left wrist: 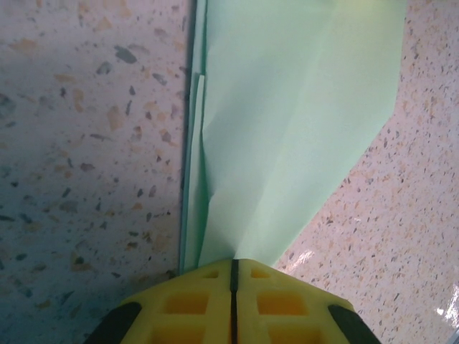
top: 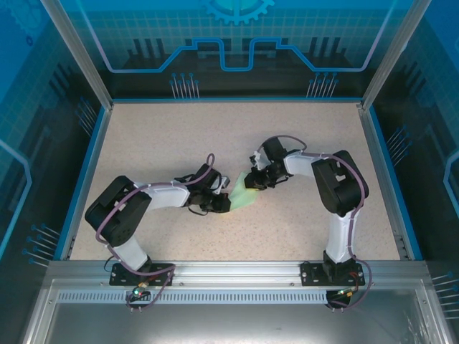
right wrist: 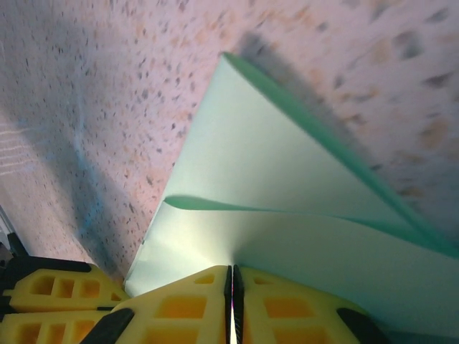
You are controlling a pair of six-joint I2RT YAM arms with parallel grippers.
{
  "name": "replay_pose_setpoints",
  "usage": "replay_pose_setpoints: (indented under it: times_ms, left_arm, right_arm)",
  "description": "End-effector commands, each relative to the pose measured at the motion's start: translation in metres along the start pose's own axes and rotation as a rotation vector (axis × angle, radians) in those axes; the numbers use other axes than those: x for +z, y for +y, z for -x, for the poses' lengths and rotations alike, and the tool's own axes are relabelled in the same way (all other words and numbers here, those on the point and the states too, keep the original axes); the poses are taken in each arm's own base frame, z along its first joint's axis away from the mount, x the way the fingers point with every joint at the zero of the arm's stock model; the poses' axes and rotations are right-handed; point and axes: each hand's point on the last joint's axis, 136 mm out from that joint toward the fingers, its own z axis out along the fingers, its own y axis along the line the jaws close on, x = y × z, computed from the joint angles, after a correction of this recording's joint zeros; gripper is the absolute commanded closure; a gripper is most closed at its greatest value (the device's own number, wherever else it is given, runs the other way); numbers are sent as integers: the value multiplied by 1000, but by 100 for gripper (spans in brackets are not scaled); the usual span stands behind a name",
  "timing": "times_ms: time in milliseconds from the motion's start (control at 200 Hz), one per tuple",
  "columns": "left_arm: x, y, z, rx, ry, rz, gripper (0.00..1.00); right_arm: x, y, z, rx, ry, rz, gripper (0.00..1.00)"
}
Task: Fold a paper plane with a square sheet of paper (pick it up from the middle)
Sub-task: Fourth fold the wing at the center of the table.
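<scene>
The table (top: 158,136) is a pale speckled slab, beige with darker flecks, edged by a thin blue rim (top: 91,159). Glassy blue panels (top: 237,39) printed with circuit lines and a gear close it in at the back and sides, held by metal posts. Along the near edge runs an aluminium rail (top: 237,271) where both arm bases are bolted.

Both arms reach inward and meet near the middle of the table, with the sheet of paper (top: 242,195) between them. It is pale mint green and already folded. From above, the left gripper (top: 221,201) touches its left side and the right gripper (top: 257,182) touches its upper right end.

In the left wrist view, the left gripper (left wrist: 233,264) has its yellow fingers (left wrist: 190,301) pressed together with only a dark seam between them. The sheet of paper (left wrist: 294,122) comes straight out of that seam, so it is pinched there. It widens away from the fingers, with stacked folded layers along its left edge and speckled tabletop (left wrist: 86,143) on either side.

In the right wrist view, the right gripper (right wrist: 231,271) is pressing on the sheet of paper (right wrist: 244,158) with its fingertips. Its yellow fingers (right wrist: 176,308) meet at a thin line and the paper lies beneath them. One layer curls open above another, and the sheet tapers to a point against the blurred tabletop (right wrist: 107,79).
</scene>
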Motion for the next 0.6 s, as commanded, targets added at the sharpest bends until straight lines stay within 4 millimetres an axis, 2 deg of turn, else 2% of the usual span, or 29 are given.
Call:
replay_pose_setpoints:
  times_ms: [0, 440, 595]
  left_arm:
    - [7, 69, -64, -112, 211, 242, 92]
    - [8, 66, -66, -109, 224, 222, 92]
    - [9, 64, -65, -107, 228, 211, 92]
  right_arm:
    - [-10, -57, 30, 70, -98, -147, 87]
    - [-37, -86, 55, 130, -167, -157, 87]
    - [-47, -83, 62, 124, -188, -159, 87]
